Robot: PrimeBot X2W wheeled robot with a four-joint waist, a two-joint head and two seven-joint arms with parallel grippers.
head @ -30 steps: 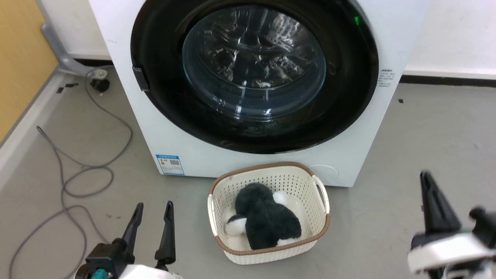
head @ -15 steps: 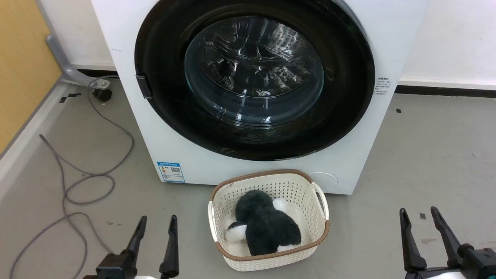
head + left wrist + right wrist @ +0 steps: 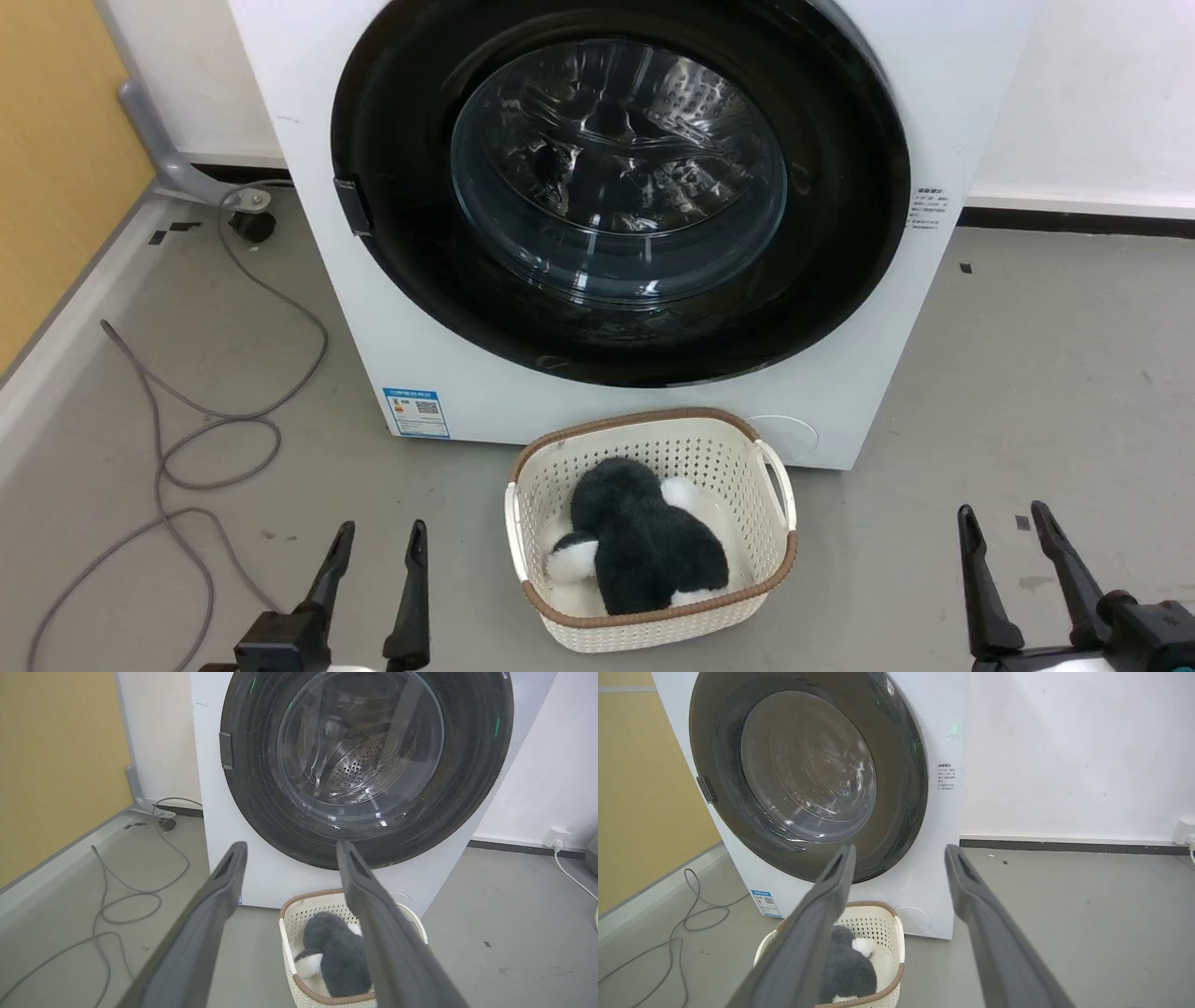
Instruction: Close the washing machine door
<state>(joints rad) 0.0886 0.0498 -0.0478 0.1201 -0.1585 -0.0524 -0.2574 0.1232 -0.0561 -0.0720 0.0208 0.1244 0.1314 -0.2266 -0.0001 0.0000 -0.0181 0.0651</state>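
Grey floor (image 3: 1027, 373), white wall (image 3: 1102, 93) with dark skirting (image 3: 1074, 222), yellow panel (image 3: 56, 140) left, loose grey cable (image 3: 168, 439)

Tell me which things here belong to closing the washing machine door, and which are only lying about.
Belonging to the job:
- washing machine door, apparently shut already
- washing machine
- left gripper and right gripper, jaws open, holding nothing

Just lying about:
- cream basket
- plush toy inside it
- grey cable
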